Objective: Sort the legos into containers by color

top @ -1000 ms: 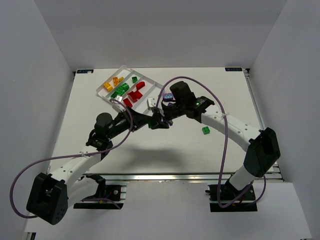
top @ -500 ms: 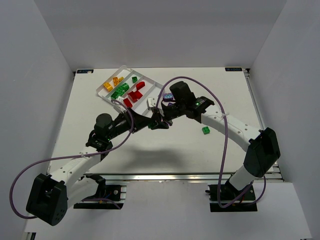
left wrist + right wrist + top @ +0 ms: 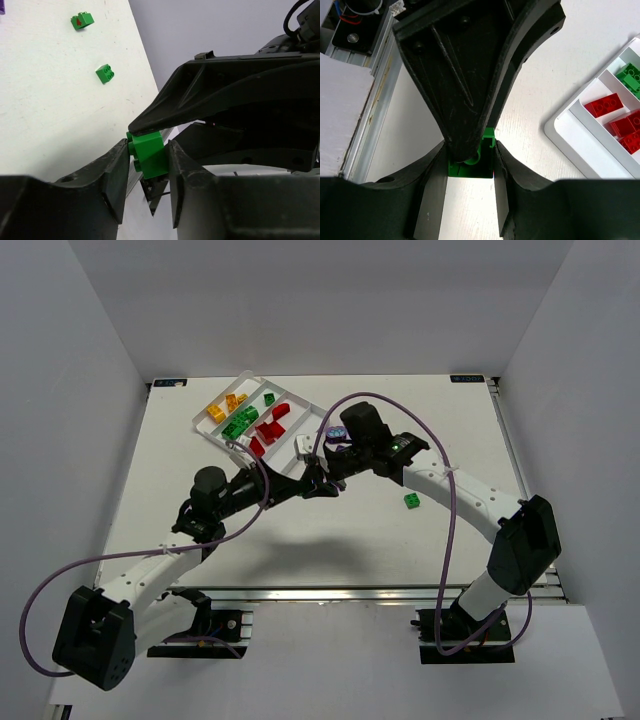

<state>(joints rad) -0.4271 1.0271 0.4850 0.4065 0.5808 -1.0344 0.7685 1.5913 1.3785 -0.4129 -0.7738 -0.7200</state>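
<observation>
green brick (image 3: 147, 157) held, coloured bricks (image 3: 268, 426) sorted in white tray (image 3: 590, 150)

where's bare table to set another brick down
Bare: far right corner beyond the right arm; left strip between tray and table edge; near centre between the arms. Crowded: mid-table where the arms meet by the tray, and the loose green brick.

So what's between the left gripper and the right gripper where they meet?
A single green brick: the left gripper clamps its sides and the right gripper pinches it too. Both wrist views show it; in the top view the grippers hide it.
</observation>
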